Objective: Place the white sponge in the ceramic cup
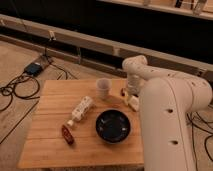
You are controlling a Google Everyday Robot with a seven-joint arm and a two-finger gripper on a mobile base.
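The ceramic cup stands upright at the back middle of the wooden table. The white sponge lies near the table's right edge, right of the cup and behind the black bowl. My gripper points down just over the sponge, at its back edge, a short way right of the cup. My white arm covers the table's right side and hides part of the sponge.
A wide black bowl sits at the front middle. A white bottle lies on its side left of it. A small dark red block lies near the front left. Cables lie on the floor to the left.
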